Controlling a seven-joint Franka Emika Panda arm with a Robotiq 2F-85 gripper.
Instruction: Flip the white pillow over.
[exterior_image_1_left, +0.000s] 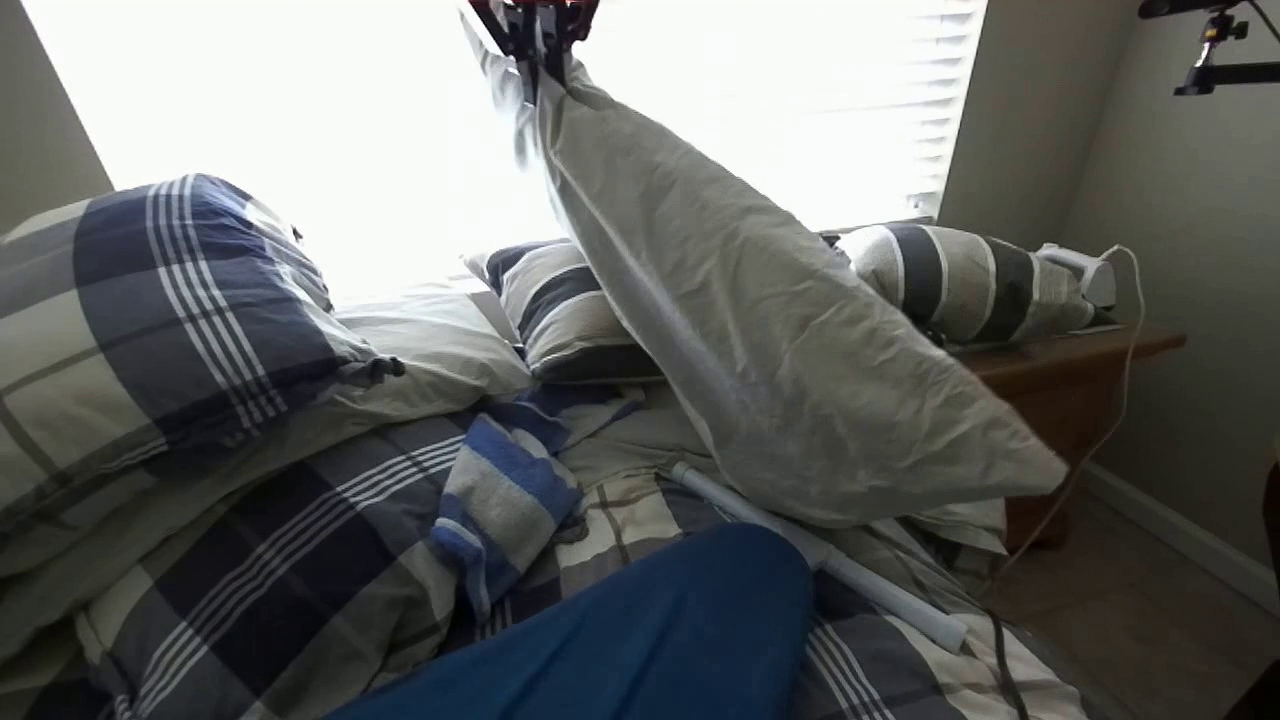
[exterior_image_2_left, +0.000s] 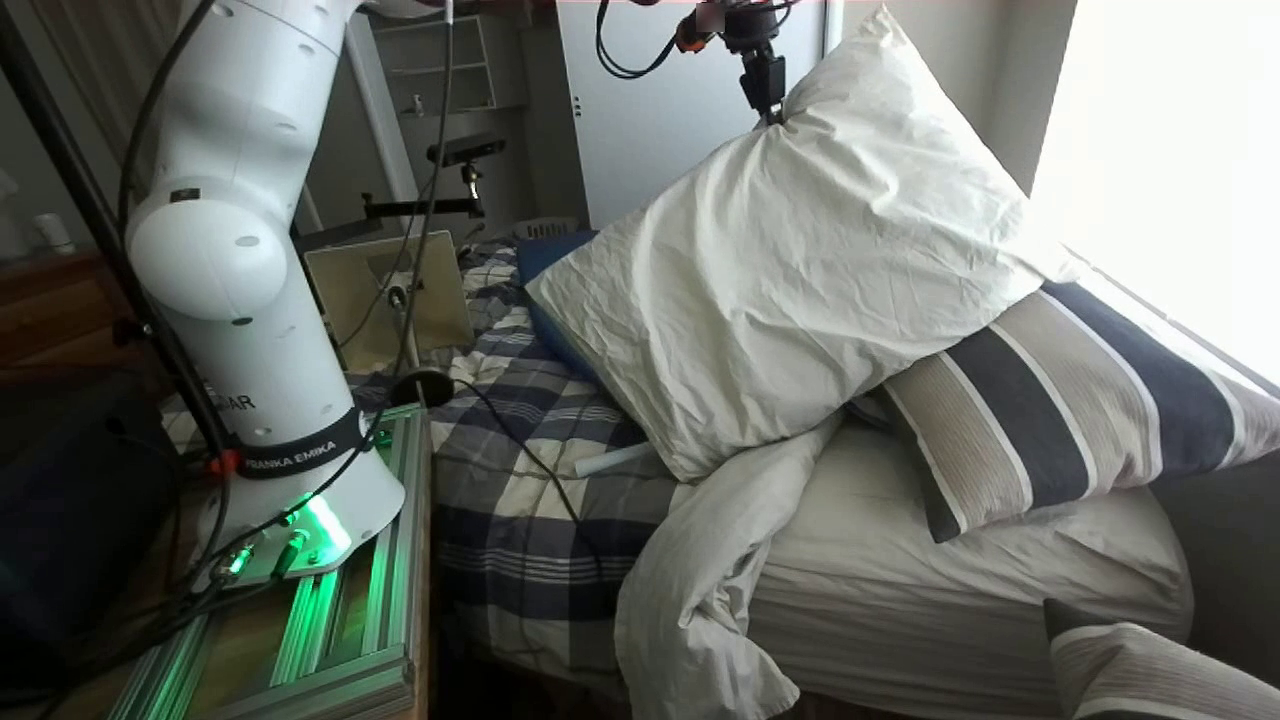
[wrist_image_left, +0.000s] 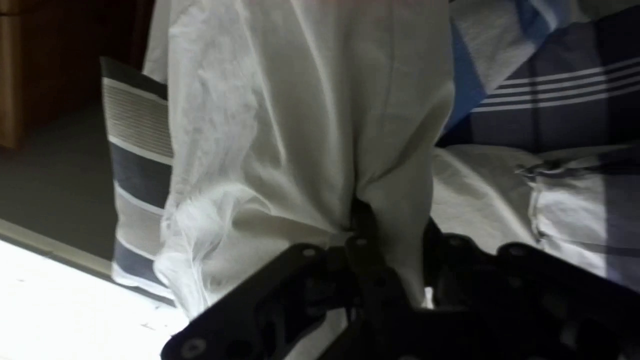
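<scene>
The white pillow (exterior_image_1_left: 770, 320) hangs steeply tilted above the bed, in both exterior views, with its wrinkled face showing in an exterior view (exterior_image_2_left: 800, 270). My gripper (exterior_image_1_left: 543, 85) is high up in front of the window and shut on the fabric at the pillow's upper edge; this also shows in an exterior view (exterior_image_2_left: 773, 115). In the wrist view the gripper's dark fingers (wrist_image_left: 397, 240) pinch a bunched fold, and the white pillow (wrist_image_left: 300, 110) drapes away in creases. The pillow's lower part is at or just above the bedding; contact is unclear.
A plaid pillow (exterior_image_1_left: 210, 310) lies on the bed. A dark-striped pillow (exterior_image_2_left: 1070, 400) is under and beside the white pillow; another (exterior_image_1_left: 960, 280) lies on the wooden stand. A white tube (exterior_image_1_left: 890, 600), a blue cushion (exterior_image_1_left: 640, 630) and a blue-striped cloth (exterior_image_1_left: 505, 510) are on the bed.
</scene>
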